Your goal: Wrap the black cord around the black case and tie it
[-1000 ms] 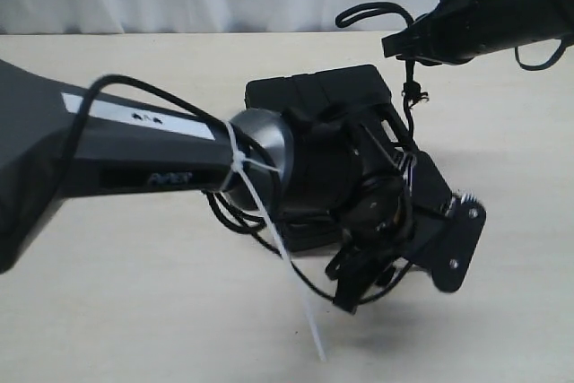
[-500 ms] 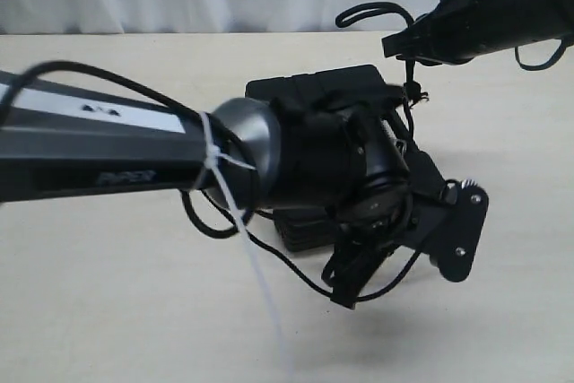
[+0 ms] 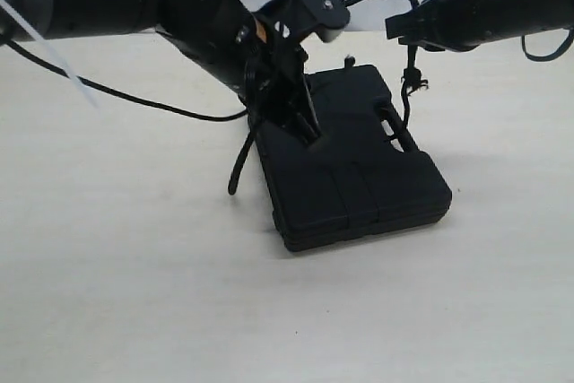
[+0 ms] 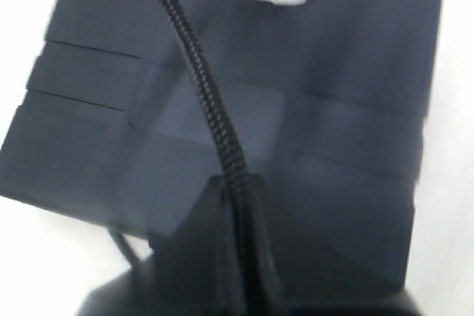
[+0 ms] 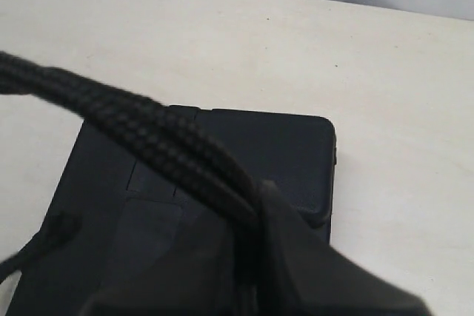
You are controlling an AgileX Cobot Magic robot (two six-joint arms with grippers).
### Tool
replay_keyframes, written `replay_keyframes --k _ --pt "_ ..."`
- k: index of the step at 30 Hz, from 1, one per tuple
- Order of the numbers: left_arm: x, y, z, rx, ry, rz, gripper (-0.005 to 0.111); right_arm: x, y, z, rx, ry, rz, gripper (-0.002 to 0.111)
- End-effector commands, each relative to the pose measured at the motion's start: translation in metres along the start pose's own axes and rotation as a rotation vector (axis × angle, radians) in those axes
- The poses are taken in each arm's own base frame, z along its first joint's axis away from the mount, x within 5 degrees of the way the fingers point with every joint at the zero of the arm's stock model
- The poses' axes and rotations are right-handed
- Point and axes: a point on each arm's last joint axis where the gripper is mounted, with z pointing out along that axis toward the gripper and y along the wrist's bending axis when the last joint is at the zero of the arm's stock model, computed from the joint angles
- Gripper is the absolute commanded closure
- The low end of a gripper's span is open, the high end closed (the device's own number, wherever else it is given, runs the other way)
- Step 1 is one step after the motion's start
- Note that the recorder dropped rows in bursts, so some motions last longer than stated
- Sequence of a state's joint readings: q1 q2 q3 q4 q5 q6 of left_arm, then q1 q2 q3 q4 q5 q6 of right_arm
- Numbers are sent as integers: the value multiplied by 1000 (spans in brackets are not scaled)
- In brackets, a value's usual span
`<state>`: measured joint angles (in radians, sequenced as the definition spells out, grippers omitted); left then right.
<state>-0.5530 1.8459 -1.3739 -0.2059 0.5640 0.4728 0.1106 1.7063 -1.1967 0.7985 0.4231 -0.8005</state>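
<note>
Black case lies flat mid-bench. We've got L hand & R hand each pinching black cord above it; no wrap or knot visible yet, so most of the job's left.

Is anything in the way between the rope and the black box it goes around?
Nothing visible. The left end effector and right end effector each pinch the black cord above the black case.

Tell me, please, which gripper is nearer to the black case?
Left. The left gripper is well above the black case; the right gripper sits higher, over its handle edge.
</note>
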Motion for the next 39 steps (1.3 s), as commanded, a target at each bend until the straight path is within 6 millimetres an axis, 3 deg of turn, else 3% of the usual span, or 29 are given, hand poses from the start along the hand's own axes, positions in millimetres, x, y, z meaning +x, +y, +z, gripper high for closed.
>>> replay_keyframes --k 1,11,18,39 --pt "-4 11 -5 35 -113 -158 107 -1 -2 -3 10 -12 16 104" --pt "-17 1 -10 200 -256 -212 107 -1 -1 -3 11 -14 17 104" --pt "-18 17 -17 170 -311 -292 107 -1 -1 -3 11 -14 17 104" --pt "-23 27 -26 114 -373 -338 107 -1 -2 -3 14 -13 11 104"
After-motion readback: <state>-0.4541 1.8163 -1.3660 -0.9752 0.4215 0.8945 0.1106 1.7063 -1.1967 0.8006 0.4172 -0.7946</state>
